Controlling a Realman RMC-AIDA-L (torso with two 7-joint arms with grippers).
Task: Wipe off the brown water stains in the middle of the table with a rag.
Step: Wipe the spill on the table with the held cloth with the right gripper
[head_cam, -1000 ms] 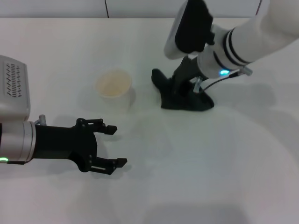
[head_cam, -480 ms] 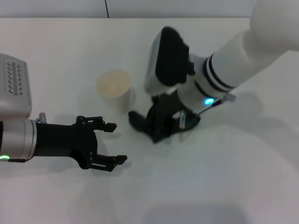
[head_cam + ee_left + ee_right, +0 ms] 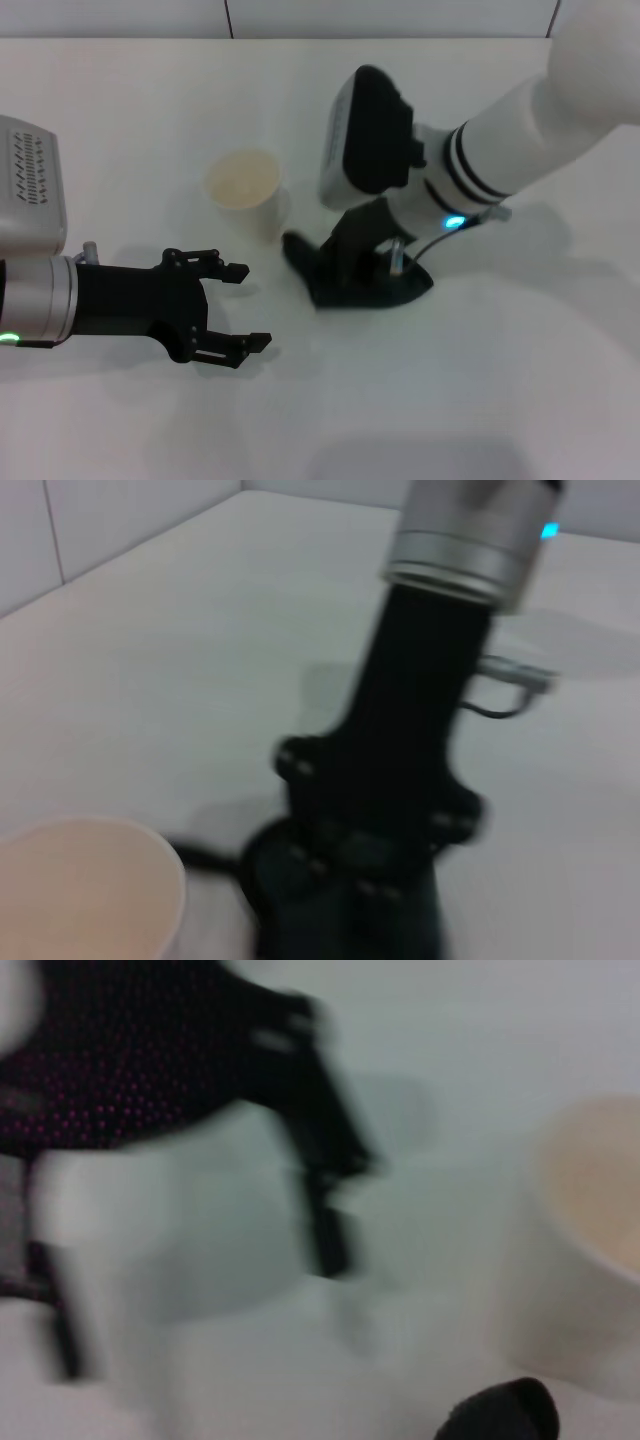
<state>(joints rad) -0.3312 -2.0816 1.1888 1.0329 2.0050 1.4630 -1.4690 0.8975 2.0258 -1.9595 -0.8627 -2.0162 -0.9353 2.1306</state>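
The dark rag [image 3: 405, 288] lies crumpled on the white table [image 3: 500, 380], just right of the paper cup [image 3: 243, 186]. My right gripper [image 3: 362, 272] points down into the rag, shut on it and pressing it onto the tabletop. The left wrist view shows this gripper [image 3: 385, 810] above the rag [image 3: 300, 920], beside the cup [image 3: 85, 890]. No brown water stains show anywhere; the spot under the rag is hidden. My left gripper [image 3: 240, 308] is open and empty, low over the table in front of the cup.
The cup stands upright barely a finger's width left of the rag; it also shows in the right wrist view [image 3: 590, 1250]. My left arm's grey housing [image 3: 30, 190] is at the left edge. The wall's base runs along the table's back edge.
My right gripper dragged the rag from the back right forward and left, toward the cup, then a little back to the right. The left arm stayed still.
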